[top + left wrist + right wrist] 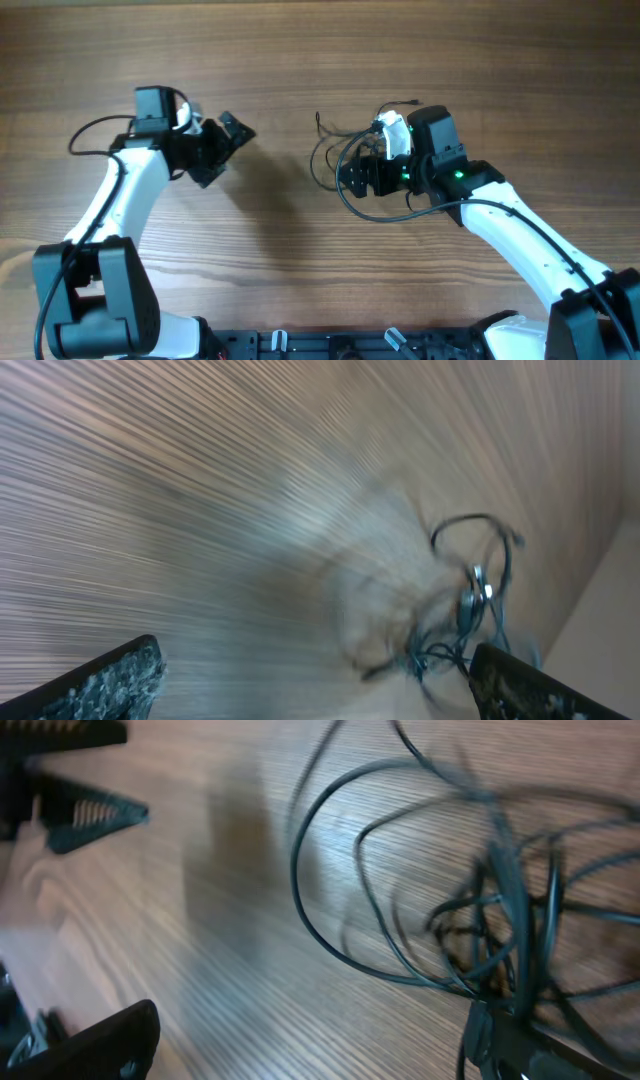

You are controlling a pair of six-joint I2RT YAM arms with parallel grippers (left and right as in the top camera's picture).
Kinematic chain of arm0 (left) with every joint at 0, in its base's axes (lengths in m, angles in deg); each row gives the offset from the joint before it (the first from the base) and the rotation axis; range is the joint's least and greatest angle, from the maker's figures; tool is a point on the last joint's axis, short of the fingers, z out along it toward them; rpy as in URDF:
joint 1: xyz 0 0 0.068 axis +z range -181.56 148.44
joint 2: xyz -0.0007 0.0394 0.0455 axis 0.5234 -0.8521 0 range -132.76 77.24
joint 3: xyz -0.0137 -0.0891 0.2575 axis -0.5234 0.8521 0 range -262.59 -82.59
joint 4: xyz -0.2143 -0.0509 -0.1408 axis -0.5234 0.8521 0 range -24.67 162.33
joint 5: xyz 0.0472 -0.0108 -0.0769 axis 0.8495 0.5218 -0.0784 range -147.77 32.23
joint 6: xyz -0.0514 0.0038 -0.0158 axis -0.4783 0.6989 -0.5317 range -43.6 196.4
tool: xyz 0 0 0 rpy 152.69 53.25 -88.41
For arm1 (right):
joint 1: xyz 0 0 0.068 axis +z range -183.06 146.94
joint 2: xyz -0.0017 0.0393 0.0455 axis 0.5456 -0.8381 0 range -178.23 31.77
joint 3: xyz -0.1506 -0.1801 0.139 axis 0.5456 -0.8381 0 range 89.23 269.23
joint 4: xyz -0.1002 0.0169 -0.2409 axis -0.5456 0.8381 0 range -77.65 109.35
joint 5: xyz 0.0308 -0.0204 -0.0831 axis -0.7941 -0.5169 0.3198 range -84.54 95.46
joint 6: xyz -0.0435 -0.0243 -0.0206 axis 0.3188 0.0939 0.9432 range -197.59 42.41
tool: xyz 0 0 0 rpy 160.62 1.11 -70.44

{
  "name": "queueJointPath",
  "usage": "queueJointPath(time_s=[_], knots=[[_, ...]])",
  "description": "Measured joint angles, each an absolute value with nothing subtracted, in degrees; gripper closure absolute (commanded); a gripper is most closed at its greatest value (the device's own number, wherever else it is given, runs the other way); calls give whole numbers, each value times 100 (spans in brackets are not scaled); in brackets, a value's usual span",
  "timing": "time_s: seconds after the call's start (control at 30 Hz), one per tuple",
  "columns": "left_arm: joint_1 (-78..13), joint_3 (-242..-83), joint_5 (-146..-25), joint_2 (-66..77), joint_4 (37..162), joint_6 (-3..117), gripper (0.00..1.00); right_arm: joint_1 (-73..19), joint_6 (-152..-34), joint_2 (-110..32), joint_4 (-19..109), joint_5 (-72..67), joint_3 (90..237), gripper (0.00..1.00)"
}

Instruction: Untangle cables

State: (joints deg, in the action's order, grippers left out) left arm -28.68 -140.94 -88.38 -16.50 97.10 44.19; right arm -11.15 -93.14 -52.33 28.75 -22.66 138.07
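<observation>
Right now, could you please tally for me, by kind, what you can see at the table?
Robot arms: 2, the left arm and the right arm
Cable tangle: 1, thin black cords too bunched to count singly
Total: 3

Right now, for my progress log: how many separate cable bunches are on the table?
1: one tangle right of centre, at the right gripper; left gripper holds none. Strands under the gripper may be hidden.
</observation>
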Motion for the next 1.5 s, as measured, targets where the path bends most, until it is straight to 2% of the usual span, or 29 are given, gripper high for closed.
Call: queueJointPath(time_s=[0.17,0.2,0.23,0.3,0.37,0.5,0.63,0.73,0.87,0.93,1.0,1.03,1.3,1.5], knots=[[-3487,-14094,-8934,-1650,9426,4417,1,-1331,-9948,-4678,2659,-2371,13809,0],[-3592,-14094,-8939,-1650,9345,4417,8,-1351,-10055,-4398,2643,-2371,13809,0],[-3703,-14094,-8939,-1650,9247,4417,11,-1351,-10107,-4208,2641,-2336,13809,0],[-3994,-14094,-8936,-1650,8915,4411,17,-1351,-10203,-3906,2643,-2051,13814,0],[-4300,-14094,-8943,-1650,8604,4406,18,-1351,-10304,-3806,2650,-1732,13814,0],[-5124,-14083,-8915,-1650,7761,4404,40,-1351,-10914,-3762,2748,-891,13814,0],[-5880,-14083,-8713,-1680,7372,4415,42,-1351,-11711,-3762,3257,71,13816,0],[-6247,-14083,-8571,-1864,7214,4415,53,-1351,-12238,-3762,3843,825,13816,0],[-6623,-14083,-8058,-2227,7162,4415,61,-1552,-12476,-3760,4315,1284,13816,0],[-6717,-14083,-7940,-2305,7138,4411,70,-1646,-12514,-3760,4394,1354,13816,0],[-6805,-14083,-7771,-2373,7083,4432,91,-1707,-12538,-3760,4444,1400,13816,0],[-6840,-14083,-7656,-2408,7074,4446,96,-1705,-12540,-3760,4455,1406,13816,0],[-6772,-14083,-7105,-2474,7286,4419,96,-1705,-12540,-3760,4499,1384,13816,0],[-6396,-14072,-7087,-968,7822,4791,96,-1705,-12540,-3760,4497,1363,13816,0]])
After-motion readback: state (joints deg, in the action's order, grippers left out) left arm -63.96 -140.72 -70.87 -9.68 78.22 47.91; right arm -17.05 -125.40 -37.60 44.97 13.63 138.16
